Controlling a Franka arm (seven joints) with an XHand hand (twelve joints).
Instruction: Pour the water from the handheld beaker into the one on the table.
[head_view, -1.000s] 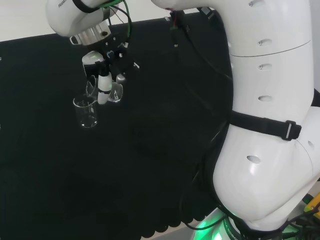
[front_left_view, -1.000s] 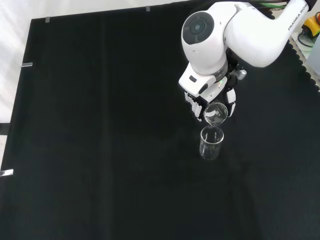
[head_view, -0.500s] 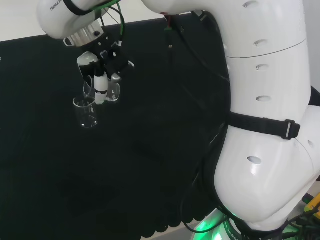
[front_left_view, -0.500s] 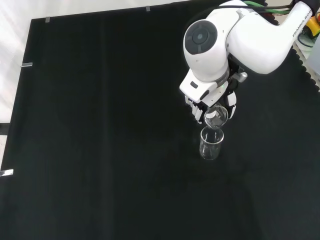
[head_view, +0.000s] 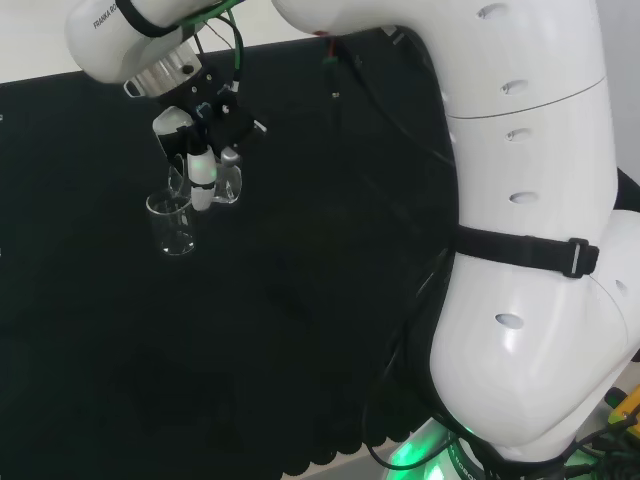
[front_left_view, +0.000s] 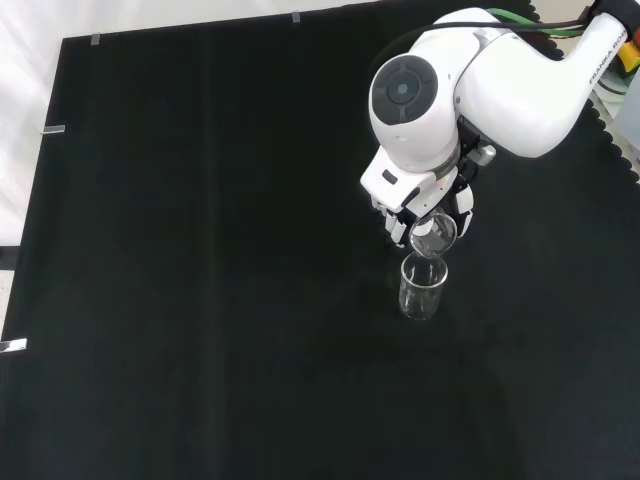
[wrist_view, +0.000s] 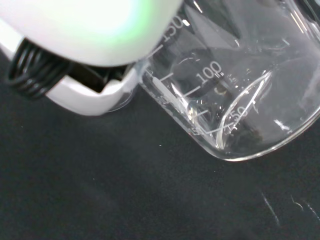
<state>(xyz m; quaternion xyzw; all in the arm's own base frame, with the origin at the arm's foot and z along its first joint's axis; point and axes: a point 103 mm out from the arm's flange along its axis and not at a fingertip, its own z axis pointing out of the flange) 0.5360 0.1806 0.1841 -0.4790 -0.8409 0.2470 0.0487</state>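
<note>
Front view: my hand (front_left_view: 432, 205) is curled round the held beaker (front_left_view: 432, 235), tipped mouth-down just above the rim of the desk beaker (front_left_view: 421, 288), which stands upright on the desk (front_left_view: 200, 250). Head view: held beaker (head_view: 226, 186) sits just right of the desk beaker (head_view: 172, 224). Can't tell water level.

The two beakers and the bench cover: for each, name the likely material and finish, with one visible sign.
Held beaker: clear glass or plastic, glossy; white scale marks, see-through wall.
Standing beaker: the same; cloth shows through it.
Bench cover: black cloth, matte; no glare.
</note>
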